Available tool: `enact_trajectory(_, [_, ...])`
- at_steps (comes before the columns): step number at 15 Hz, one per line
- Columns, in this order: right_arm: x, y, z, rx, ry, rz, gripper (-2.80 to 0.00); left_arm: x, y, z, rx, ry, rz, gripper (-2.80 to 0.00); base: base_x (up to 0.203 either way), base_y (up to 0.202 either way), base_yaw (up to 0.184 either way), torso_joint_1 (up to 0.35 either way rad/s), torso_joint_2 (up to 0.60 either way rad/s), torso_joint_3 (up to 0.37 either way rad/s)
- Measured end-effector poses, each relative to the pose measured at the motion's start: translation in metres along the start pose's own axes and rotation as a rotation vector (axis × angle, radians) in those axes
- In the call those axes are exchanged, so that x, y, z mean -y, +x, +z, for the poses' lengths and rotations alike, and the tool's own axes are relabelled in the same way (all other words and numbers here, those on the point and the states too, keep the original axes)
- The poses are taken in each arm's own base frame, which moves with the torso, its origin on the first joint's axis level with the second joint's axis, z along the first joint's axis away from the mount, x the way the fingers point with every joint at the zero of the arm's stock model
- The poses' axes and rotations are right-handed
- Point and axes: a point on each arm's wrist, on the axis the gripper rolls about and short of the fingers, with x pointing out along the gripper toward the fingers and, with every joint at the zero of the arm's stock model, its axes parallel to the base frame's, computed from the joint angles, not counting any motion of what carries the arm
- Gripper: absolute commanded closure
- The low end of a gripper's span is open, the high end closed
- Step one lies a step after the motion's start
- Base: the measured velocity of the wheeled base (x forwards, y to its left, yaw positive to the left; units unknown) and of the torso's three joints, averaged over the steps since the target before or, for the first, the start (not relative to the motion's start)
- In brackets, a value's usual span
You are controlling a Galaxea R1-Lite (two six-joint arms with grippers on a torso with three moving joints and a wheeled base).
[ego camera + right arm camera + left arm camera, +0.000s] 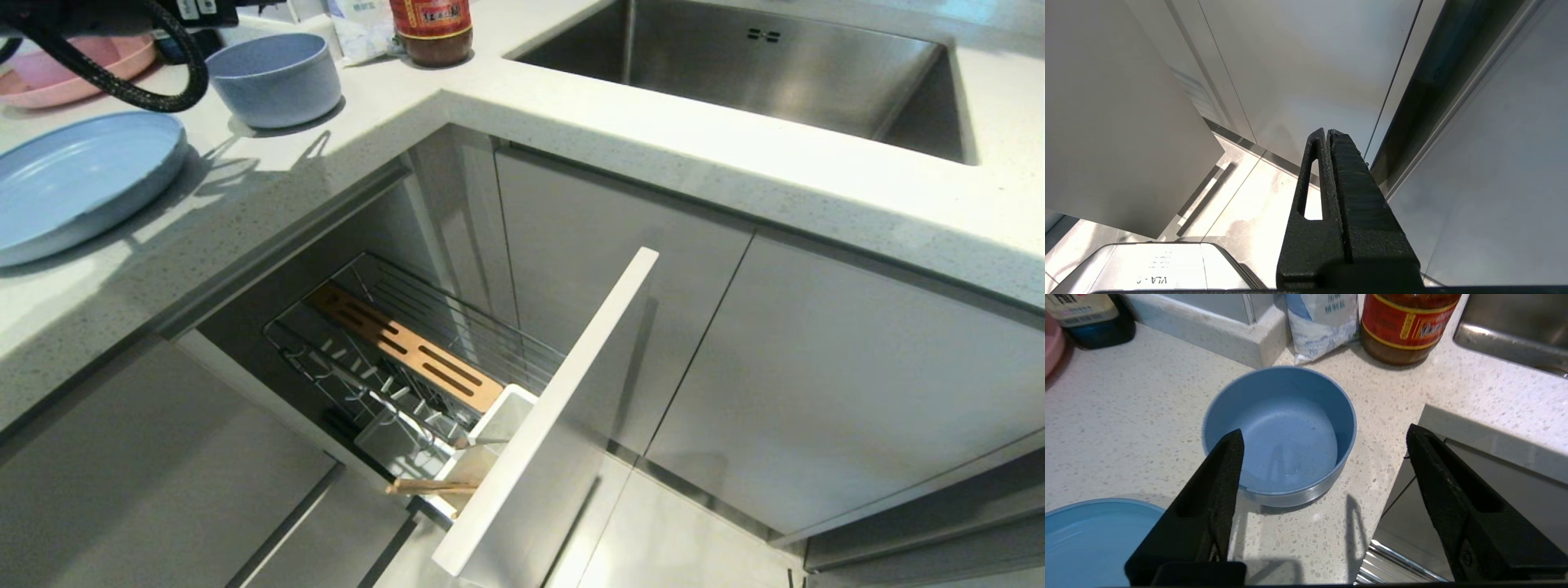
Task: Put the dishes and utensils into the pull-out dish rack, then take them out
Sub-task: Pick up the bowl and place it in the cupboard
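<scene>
The blue-grey bowl (273,77) (1278,433) stands upright and empty on the counter. The light blue plate (73,184) (1090,539) lies beside it. My left gripper (1325,433) hangs open and empty over the counter's edge, just short of the bowl, with one finger (1216,490) in line with its near rim. Below, the pull-out dish rack (457,335) is drawn out behind its pale front panel (555,408). The chopsticks (433,487) lean in its white cup (506,416). I cannot pick out the spoon among the chrome wires. My right gripper (1328,131) is shut and parked low by the cabinet fronts.
A pink plate (82,61) sits behind the blue one. A brown jar (431,33) (1404,326), a white bag (1323,322) and a dark bottle (1090,318) stand along the back of the counter. The steel sink (751,65) lies to the right.
</scene>
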Motion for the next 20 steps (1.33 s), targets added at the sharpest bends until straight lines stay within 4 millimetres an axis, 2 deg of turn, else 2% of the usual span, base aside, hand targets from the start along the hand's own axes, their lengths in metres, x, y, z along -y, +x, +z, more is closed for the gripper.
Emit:
enact_trajectory(9, [0.000, 0.000, 0.000, 0.000, 0.000, 0.000, 0.00, 0.001, 0.041, -0.028, -0.090, 0.025, 0.015, -2.80, 0.000, 0.000, 0.000, 0.000, 0.00, 0.000])
enact_trajectory(19, [0.000, 0.000, 0.000, 0.000, 0.000, 0.000, 0.00, 0.003, 0.052, -0.036, -0.112, 0.028, -0.012, -2.80, 0.000, 0.000, 0.000, 0.000, 0.00, 0.000])
enact_trajectory(20, [0.000, 0.000, 0.000, 0.000, 0.000, 0.000, 0.00, 0.003, 0.052, -0.036, -0.113, 0.028, -0.017, -1.08, 0.000, 0.000, 0.000, 0.000, 0.00, 0.000])
